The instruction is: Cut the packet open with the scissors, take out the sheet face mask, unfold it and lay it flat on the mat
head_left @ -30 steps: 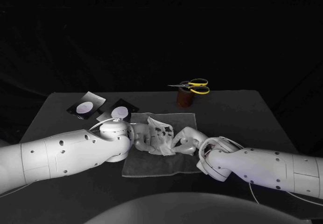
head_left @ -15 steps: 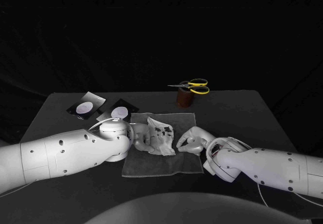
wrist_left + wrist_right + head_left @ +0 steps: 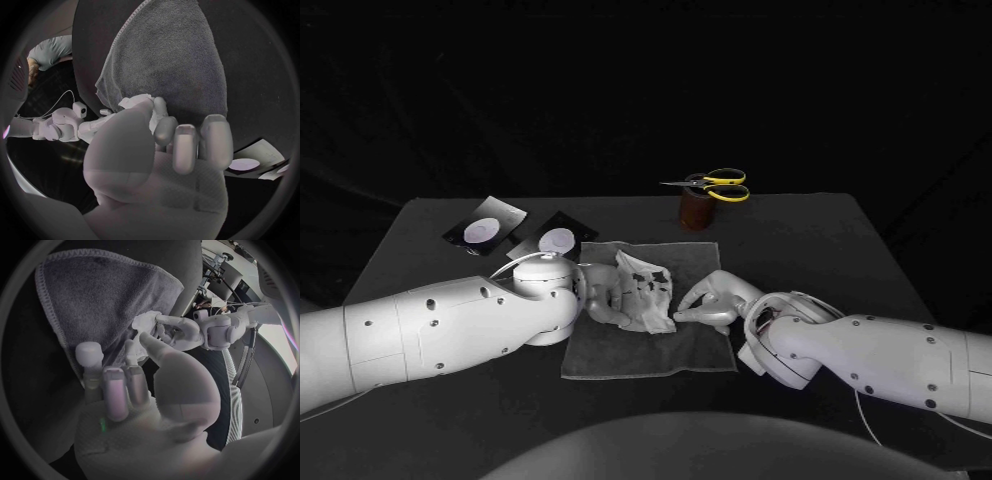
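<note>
The white sheet face mask (image 3: 642,291) lies crumpled and partly folded on the grey mat (image 3: 646,352) at the table's middle. My left hand (image 3: 599,291) grips the mask's left side, and a bit of the mask (image 3: 133,102) shows past its curled fingers. My right hand (image 3: 714,300) is at the mask's right edge, thumb and a finger just short of that edge. From the right wrist, the mask (image 3: 141,322) sits between my right thumb and the left hand (image 3: 172,332). The yellow-handled scissors (image 3: 711,184) rest on a brown cup (image 3: 695,213) at the back.
Two dark packets with pale ovals (image 3: 485,225) (image 3: 551,239) lie at the back left, just beyond the mat's corner. The mat's front half is bare cloth. Black table (image 3: 819,250) stretches to the right of the mat.
My right hand has drawn to the right, off the top of the mask to its right edge. The left hand and the mask's bulk have stayed in place.
</note>
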`<action>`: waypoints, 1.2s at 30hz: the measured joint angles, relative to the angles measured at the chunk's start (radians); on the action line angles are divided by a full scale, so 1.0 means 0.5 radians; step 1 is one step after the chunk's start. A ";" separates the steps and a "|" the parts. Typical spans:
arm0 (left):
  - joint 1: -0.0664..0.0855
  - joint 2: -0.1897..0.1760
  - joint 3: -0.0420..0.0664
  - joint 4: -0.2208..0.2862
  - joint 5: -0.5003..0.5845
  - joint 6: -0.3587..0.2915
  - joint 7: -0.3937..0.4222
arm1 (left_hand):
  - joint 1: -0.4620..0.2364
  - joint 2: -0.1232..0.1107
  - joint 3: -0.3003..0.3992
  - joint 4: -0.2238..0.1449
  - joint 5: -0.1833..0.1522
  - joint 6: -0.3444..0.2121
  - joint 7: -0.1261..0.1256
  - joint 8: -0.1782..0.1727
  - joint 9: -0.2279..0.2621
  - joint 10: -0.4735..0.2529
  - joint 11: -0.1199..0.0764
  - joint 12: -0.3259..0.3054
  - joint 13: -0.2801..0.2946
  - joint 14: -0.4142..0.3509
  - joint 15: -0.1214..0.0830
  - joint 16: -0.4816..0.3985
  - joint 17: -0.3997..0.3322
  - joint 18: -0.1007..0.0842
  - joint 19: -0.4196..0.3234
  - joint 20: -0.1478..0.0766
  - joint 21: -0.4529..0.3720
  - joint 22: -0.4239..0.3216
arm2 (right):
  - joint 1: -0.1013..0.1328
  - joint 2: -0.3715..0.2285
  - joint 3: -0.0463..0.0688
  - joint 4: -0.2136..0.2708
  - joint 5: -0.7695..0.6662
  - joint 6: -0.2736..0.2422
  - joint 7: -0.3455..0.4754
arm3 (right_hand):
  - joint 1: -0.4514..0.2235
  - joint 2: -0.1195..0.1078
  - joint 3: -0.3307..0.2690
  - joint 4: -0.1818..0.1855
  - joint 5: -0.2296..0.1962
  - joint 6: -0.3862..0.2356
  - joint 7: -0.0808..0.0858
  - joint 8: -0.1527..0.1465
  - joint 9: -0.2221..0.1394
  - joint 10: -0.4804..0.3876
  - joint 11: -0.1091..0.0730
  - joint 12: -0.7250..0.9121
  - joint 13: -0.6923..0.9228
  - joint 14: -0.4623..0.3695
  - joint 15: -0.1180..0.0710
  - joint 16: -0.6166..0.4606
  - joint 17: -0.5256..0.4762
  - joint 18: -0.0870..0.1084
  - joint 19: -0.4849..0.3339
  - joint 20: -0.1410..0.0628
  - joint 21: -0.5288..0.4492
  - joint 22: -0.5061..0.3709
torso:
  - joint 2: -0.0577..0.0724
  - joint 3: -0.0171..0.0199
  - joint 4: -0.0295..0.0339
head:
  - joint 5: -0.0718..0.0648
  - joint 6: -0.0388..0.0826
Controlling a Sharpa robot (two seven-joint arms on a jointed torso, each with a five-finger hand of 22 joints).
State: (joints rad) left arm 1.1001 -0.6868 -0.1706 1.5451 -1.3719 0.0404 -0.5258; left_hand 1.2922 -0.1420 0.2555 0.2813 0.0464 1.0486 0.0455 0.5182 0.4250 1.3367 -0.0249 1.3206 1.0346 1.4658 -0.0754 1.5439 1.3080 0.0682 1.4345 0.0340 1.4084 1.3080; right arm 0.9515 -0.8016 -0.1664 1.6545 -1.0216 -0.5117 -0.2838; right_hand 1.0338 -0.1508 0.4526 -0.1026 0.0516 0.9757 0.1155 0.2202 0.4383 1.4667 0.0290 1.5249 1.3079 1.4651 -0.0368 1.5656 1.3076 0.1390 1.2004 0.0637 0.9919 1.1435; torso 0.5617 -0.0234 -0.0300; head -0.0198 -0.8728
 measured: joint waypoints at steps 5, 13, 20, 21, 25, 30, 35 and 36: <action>0.000 0.000 0.000 0.000 0.005 0.002 0.000 | 0.000 0.000 0.000 0.000 0.000 -0.003 -0.003 0.000 0.000 0.000 0.000 0.000 -0.001 0.000 0.000 0.000 0.000 0.000 0.000 0.000 0.000 0.000 | -0.002 0.021 -0.002 0.003 -0.079 0.036 0.006 | -0.007 -0.007 -0.101 0.053 0.000 -0.036 0.019 -0.047 -0.024 -0.004 0.011 0.056 0.000 -0.001 0.013 -0.002 -0.001 0.000 0.014 0.028 0.042 0.033 | 0.000 -0.0015 0.001 | -0.003 0.000; 0.001 -0.002 0.001 0.001 0.011 0.004 0.000 | 0.000 0.000 0.000 0.000 0.000 -0.003 -0.003 0.001 0.000 0.000 0.000 0.000 -0.001 0.000 0.000 0.000 0.000 0.000 0.000 0.000 0.000 -0.001 | -0.025 0.077 -0.007 -0.040 -0.229 0.040 0.019 | 0.056 0.028 -0.127 0.053 0.000 -0.029 0.019 -0.055 -0.032 -0.004 0.011 0.080 0.000 -0.001 0.013 0.004 0.000 0.000 0.028 0.042 0.063 0.054 | 0.000 -0.0017 0.002 | 0.002 0.000; 0.001 -0.005 0.001 0.003 0.014 0.006 0.000 | 0.000 0.000 0.000 0.000 0.000 -0.003 -0.003 0.001 0.000 0.000 0.000 0.000 -0.002 0.000 0.001 0.000 0.000 0.000 0.000 0.000 -0.001 -0.001 | -0.036 0.109 -0.007 -0.082 -0.307 0.021 0.032 | 0.103 0.055 -0.139 0.048 0.000 0.005 0.021 -0.054 -0.038 -0.004 0.011 0.080 -0.001 -0.001 0.013 0.004 0.001 -0.001 0.028 0.042 0.064 0.060 | 0.001 -0.0006 0.002 | 0.009 0.000; 0.001 -0.005 0.001 0.003 0.015 0.006 0.000 | 0.000 0.000 0.000 0.000 0.000 -0.003 -0.003 0.002 0.000 0.000 0.000 0.000 -0.002 -0.001 0.001 0.000 0.000 0.000 0.000 0.000 -0.001 -0.001 | -0.036 0.113 -0.007 -0.086 -0.314 0.018 0.034 | 0.107 0.059 -0.139 0.048 0.000 0.006 0.020 -0.054 -0.039 -0.004 0.011 0.080 -0.001 -0.003 0.014 0.004 0.001 -0.001 0.028 0.042 0.066 0.061 | 0.001 -0.0002 0.001 | 0.010 0.000; 0.001 -0.005 0.001 0.003 0.017 0.007 0.000 | 0.000 0.000 0.000 0.000 0.000 -0.003 -0.002 0.002 0.000 0.000 0.000 0.000 -0.002 -0.001 0.001 0.000 0.000 0.000 0.000 0.000 -0.001 -0.001 | -0.038 0.133 -0.007 -0.111 -0.336 0.013 0.042 | 0.121 0.073 -0.144 0.042 0.000 0.020 0.014 -0.054 -0.040 -0.004 0.011 0.080 -0.001 -0.004 0.016 0.004 0.001 -0.001 0.028 0.042 0.072 0.065 | 0.001 -0.0002 0.001 | 0.012 0.000; 0.001 -0.006 0.001 0.004 0.019 0.009 -0.001 | 0.000 0.000 0.000 0.000 0.000 -0.003 -0.003 0.009 0.000 0.000 0.000 0.000 -0.003 -0.001 0.001 0.000 0.000 0.000 0.000 0.000 -0.001 -0.001 | -0.041 0.155 -0.005 -0.141 -0.352 0.008 0.054 | 0.148 0.100 -0.144 0.042 0.000 0.057 0.007 -0.062 -0.043 -0.004 0.010 0.080 -0.001 -0.004 0.016 0.003 0.001 -0.001 0.028 0.042 0.072 0.068 | 0.001 0.0010 0.001 | 0.015 0.000; 0.002 -0.008 0.001 0.006 0.021 0.010 -0.002 | 0.000 0.000 0.000 0.000 0.000 -0.004 -0.003 0.010 0.000 0.000 0.000 0.000 -0.003 -0.001 0.001 0.000 0.000 0.000 0.000 0.000 -0.001 -0.001 | -0.045 0.172 -0.003 -0.162 -0.356 0.002 0.067 | 0.170 0.122 -0.144 0.042 0.000 0.107 -0.009 -0.062 -0.056 -0.004 0.010 0.079 0.000 -0.004 0.016 0.003 0.001 -0.001 0.029 0.041 0.080 0.077 | 0.002 0.0006 0.001 | 0.017 0.000; 0.002 -0.009 0.001 0.007 0.021 0.010 -0.002 | 0.000 0.000 0.000 0.000 0.000 -0.004 -0.003 0.010 0.000 0.000 0.000 0.000 -0.003 -0.001 0.001 0.000 0.000 0.000 0.000 0.000 -0.001 -0.001 | -0.046 0.176 -0.002 -0.166 -0.356 0.001 0.069 | 0.170 0.122 -0.144 0.042 0.000 0.117 -0.012 -0.062 -0.057 -0.004 0.010 0.079 0.000 -0.004 0.016 0.003 0.001 -0.002 0.033 0.037 0.080 0.079 | 0.002 0.0004 0.001 | 0.017 0.000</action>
State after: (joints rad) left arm 1.1010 -0.6910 -0.1700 1.5484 -1.3612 0.0457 -0.5267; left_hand 1.2922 -0.1420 0.2555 0.2813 0.0464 1.0469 0.0442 0.5232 0.4251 1.3366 -0.0249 1.3204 1.0331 1.4653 -0.0750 1.5437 1.3080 0.0683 1.4344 0.0341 1.4078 1.3078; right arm 0.9287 -0.7138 -0.1676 1.5714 -1.1995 -0.5112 -0.2492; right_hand 1.1189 -0.0896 0.3804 -0.0814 0.0517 1.0342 0.1096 0.1892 0.4096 1.4648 0.0342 1.5644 1.3081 1.4628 -0.0286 1.5670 1.3082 0.1382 1.2169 0.0821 1.0320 1.1831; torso 0.5629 -0.0232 -0.0293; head -0.0111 -0.8727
